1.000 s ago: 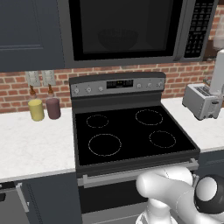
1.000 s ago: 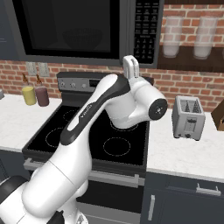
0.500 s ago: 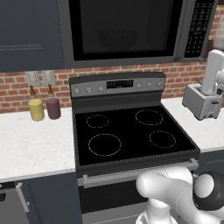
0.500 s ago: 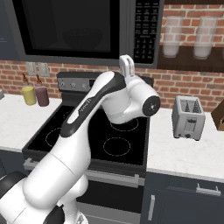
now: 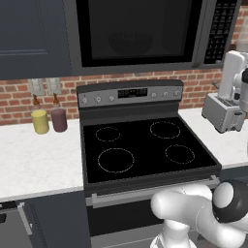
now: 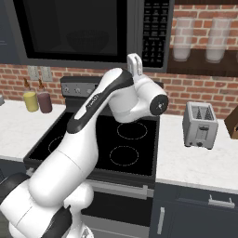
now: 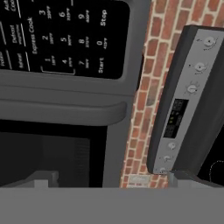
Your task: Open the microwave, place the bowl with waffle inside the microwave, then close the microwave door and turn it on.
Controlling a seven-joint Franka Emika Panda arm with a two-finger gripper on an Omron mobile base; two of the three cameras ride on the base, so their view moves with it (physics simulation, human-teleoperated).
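Door's shut, bowl's already sitting in the microwave

The microwave door [image 5: 138, 31] is closed, and the bowl [image 5: 130, 42] shows faintly through its window, inside the microwave [image 6: 93, 32] right above the stove [image 5: 143, 145]; can't make out the waffle. The tool [image 6: 134, 65] is raised just below the microwave's button panel [image 7: 61, 37], touching nothing, and I can't tell how wide it's open. Hand view gets the Start and Stop keys plus the door handle [image 7: 61, 111] up close. The base views add two jars [image 5: 49, 120] and a toaster [image 6: 200, 124] on the surface either side of the stove.
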